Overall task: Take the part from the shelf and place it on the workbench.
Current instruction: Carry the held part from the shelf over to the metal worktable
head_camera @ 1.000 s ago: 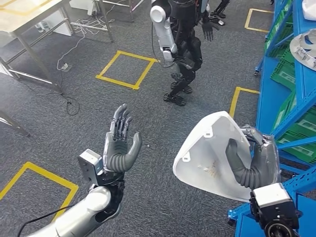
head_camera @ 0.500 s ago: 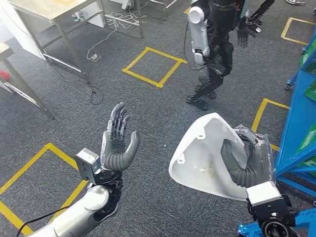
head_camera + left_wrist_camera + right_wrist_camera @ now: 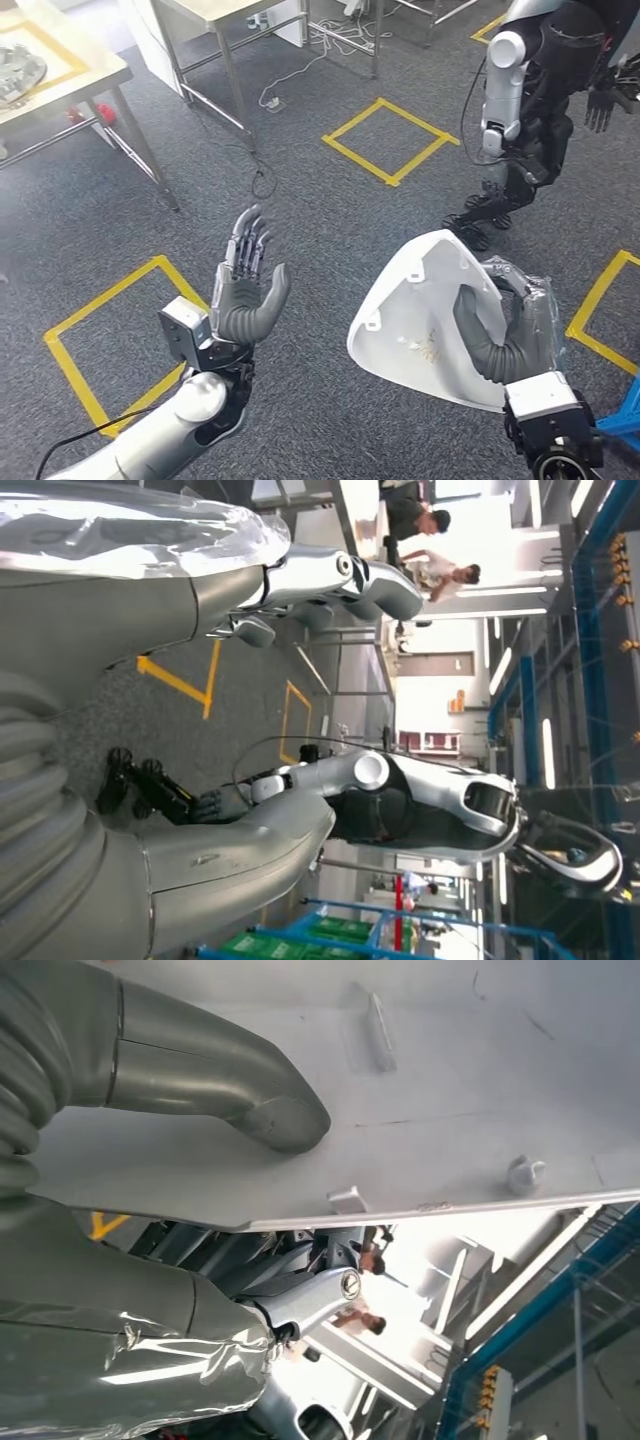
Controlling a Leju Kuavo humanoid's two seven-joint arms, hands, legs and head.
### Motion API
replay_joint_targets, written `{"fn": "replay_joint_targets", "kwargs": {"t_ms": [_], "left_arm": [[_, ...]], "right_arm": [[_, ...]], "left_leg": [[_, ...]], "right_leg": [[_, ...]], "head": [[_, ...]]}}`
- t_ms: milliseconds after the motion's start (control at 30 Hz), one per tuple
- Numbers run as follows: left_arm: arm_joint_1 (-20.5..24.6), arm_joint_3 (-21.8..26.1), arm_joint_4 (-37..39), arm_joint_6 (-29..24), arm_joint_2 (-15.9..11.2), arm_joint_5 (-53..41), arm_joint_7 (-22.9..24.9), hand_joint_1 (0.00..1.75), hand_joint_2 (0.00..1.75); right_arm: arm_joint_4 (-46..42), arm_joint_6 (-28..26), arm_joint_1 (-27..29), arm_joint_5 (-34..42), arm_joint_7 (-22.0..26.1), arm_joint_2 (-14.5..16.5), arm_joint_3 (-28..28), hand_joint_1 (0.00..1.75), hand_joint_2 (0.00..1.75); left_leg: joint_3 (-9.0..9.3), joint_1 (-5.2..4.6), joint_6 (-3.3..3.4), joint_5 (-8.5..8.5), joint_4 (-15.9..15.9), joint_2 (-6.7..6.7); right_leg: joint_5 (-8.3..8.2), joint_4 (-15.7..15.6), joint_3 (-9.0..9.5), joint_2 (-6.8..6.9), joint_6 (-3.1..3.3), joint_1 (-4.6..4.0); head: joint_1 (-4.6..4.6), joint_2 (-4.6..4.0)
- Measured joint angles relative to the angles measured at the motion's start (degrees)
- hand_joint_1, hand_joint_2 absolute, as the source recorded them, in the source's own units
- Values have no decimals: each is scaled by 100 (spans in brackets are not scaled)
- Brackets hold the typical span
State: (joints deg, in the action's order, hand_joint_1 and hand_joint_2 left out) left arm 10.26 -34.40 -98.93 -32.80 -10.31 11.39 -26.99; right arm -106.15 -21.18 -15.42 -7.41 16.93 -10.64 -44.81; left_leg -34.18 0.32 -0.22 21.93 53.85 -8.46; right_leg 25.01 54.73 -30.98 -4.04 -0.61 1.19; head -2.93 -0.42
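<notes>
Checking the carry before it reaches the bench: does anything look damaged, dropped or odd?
Nothing stands out. The right hand grips the white part, which looks intact apart from faint marks on its inner face. The left hand is raised, holding nothing. Loose cables lie on the floor by the tables.

White curved shell part (image 3: 419, 320), hollow side up, tilted, above grey floor

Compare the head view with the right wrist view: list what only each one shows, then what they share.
Head view alone: the open left hand raised over grey carpet, yellow floor squares, a workbench at far left.

Right wrist view alone: people beyond the part.

Both: the right hand gripping the white part, thumb inside it.
</notes>
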Motion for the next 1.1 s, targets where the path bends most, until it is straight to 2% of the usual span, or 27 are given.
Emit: {"fn": "replay_joint_targets", "kwargs": {"t_ms": [33, 67, 133, 167, 200, 233, 267, 300, 367, 400, 433, 500, 533, 567, 600, 633, 700, 733, 767, 800, 867, 900, 933, 967, 1033, 1067, 1100], "left_arm": [[-4, 0, 0, -4, -3, 1, -6, 0, 175], [0, 0, 0, -8, -5, 1, -13, 0, 175], [11, 0, 1, -13, -8, 1, -25, 0, 175], [13, -1, 3, -13, -7, 2, -26, 0, 175], [7, -1, 5, -14, -7, 2, -26, 0, 175], [0, -2, 11, -14, -6, 2, -26, 0, 175], [-4, -2, 16, -14, -6, 2, -26, 0, 175], [-5, -2, 21, -14, -7, 2, -26, 0, 175], [2, -2, 25, -14, -8, 2, -26, 0, 175], [8, -1, 26, -14, -6, 2, -27, 0, 175], [14, -1, 27, -13, -5, 3, -27, 0, 175], [17, -1, 28, -14, -3, 6, -30, 0, 175], [15, -1, 28, -14, -2, 8, -31, 0, 175], [17, -1, 27, -15, -1, 8, -33, 0, 175], [21, -1, 27, -16, 2, 8, -35, 0, 175], [23, -1, 27, -18, 8, 7, -37, 0, 175], [22, -2, 28, -30, 19, 10, -37, 0, 175], [20, -2, 30, -38, 22, 16, -37, 0, 175], [18, -1, 30, -49, 23, 24, -37, 0, 175], [18, -1, 30, -56, 23, 31, -36, 0, 175], [19, -1, 30, -65, 22, 43, -36, 0, 175], [21, -1, 30, -65, 23, 48, -37, 0, 175], [24, -2, 30, -65, 24, 55, -38, 0, 175], [26, -2, 30, -62, 23, 63, -40, 0, 175], [25, -2, 28, -56, 14, 77, -43, 0, 175], [29, -2, 27, -55, 7, 81, -47, 0, 175], [42, -2, 27, -55, 0, 84, -50, 0, 175]], "right_arm": [[-1, 1, -1, 0, 1, 6, 2, 175, 175], [-3, -1, -2, 0, 3, 13, 4, 175, 175], [-4, -4, 5, 0, 6, 21, 8, 175, 175], [-4, -4, 12, 0, 8, 23, 8, 175, 175], [-2, -3, 20, 1, 7, 25, 7, 175, 175], [1, -2, 27, 1, 7, 26, 6, 175, 175], [2, -2, 31, 1, 7, 26, 6, 175, 175], [2, -2, 32, 2, 7, 27, 6, 175, 175], [2, -3, 32, 2, 7, 28, 7, 175, 175], [2, -4, 29, 2, 8, 30, 8, 175, 175], [0, -8, 28, 1, 10, 30, 8, 175, 175], [-4, -16, 27, -2, 12, 32, 9, 175, 175], [-6, -19, 29, -4, 11, 32, 11, 175, 175], [-7, -21, 31, -5, 11, 33, 16, 175, 175], [-8, -22, 32, -6, 10, 33, 23, 175, 175], [-8, -24, 36, -7, 7, 33, 30, 175, 175], [-8, -26, 48, -7, -5, 33, 37, 175, 175], [-7, -26, 53, -7, -17, 33, 37, 175, 175], [-7, -26, 54, -7, -30, 33, 36, 175, 175], [-7, -26, 49, -6, -44, 33, 35, 175, 175], [-7, -34, 30, -1, -71, 32, 36, 175, 175], [-8, -46, 17, 5, -81, 31, 35, 175, 175], [-8, -61, 5, 11, -90, 31, 32, 175, 175], [-9, -80, -5, 16, -94, 31, 28, 175, 175], [-14, -110, -29, 21, -95, 31, 17, 175, 175], [-17, -122, -38, 24, -95, 32, 15, 175, 175], [-23, -132, -48, 29, -93, 32, 11, 175, 175]], "left_leg": [[-20, -9, -32, 23, 31, 61], [-85, -21, -61, 104, 159, 201], [-397, -26, -114, 420, 777, 596], [-621, -5, -141, 589, 1190, 705], [-809, 16, -167, 686, 1521, 759], [-906, 38, -189, 684, 1671, 788], [-878, 56, -205, 577, 1587, 814], [-724, 69, -214, 388, 1277, 858], [-277, 56, -202, 39, 437, 1078], [-125, 37, -172, -46, 148, 1161], [-56, 17, -133, -60, 11, 1205], [-60, 0, -44, -33, -2, 1094], [-55, 9, -10, -28, -2, 1031], [-46, 19, 20, -25, -9, 968], [-33, 35, 54, -25, -17, 909], [-26, 38, 78, -21, -19, 852], [-18, 26, 117, -11, -16, 719], [-12, 18, 123, -8, -14, 638], [0, 13, 125, -4, -12, 549], [17, 9, 121, 0, -10, 454], [39, 4, 103, 11, -2, 281], [31, 4, 86, 15, 10, 201], [10, 9, 61, 11, 16, 132], [-13, 18, 29, 0, 17, 57], [-41, 29, -41, -19, 10, -56], [-71, 13, -74, 22, 76, 28], [-155, -6, -106, 123, 252, 196]], "right_leg": [[-15, -37, 30, 73, 26, 10], [-29, -73, 61, 153, 53, 24], [-35, -114, 98, 319, 90, 24], [-26, -114, 98, 404, 98, 17], [-15, -113, 100, 489, 100, 13], [-1, -112, 105, 575, 97, 13], [16, -112, 116, 656, 87, 17], [35, -111, 136, 733, 69, 23], [89, -106, 185, 861, 9, 12], [116, -103, 207, 914, -24, -4], [139, -102, 227, 963, -58, -23], [178, -109, 269, 1058, -119, -32], [219, -84, 272, 1023, -151, -19], [304, 23, 231, 918, -176, 0], [445, 260, 121, 770, -192, 15], [627, 631, -63, 604, -196, 20], [932, 1469, -501, 456, -188, 7], [953, 1705, -648, 435, -180, 0], [851, 1708, -690, 421, -163, -5], [645, 1479, -622, 389, -138, -7], [175, 683, -323, 119, -71, -3], [50, 334, -186, -25, -51, 7], [8, 129, -90, -130, -43, 8], [33, 52, -39, -143, -41, 6], [34, -12, 43, 4, -26, 16], [19, -48, 76, 87, -4, 30], [4, -86, 108, 178, 24, 43]], "head": [[-7, 0], [-31, 0], [-78, 0], [-96, 0], [-101, 0], [-104, 0], [-110, 0], [-115, 0], [-136, 0], [-140, 0], [-133, 0], [-100, 0], [-86, 0], [-75, 0], [-57, 0], [-39, 0], [-12, 0], [-9, 0], [-8, 0], [-7, 0], [3, 0], [11, 0], [17, 0], [19, 0], [14, 0], [-2, 0], [-37, 0]]}}
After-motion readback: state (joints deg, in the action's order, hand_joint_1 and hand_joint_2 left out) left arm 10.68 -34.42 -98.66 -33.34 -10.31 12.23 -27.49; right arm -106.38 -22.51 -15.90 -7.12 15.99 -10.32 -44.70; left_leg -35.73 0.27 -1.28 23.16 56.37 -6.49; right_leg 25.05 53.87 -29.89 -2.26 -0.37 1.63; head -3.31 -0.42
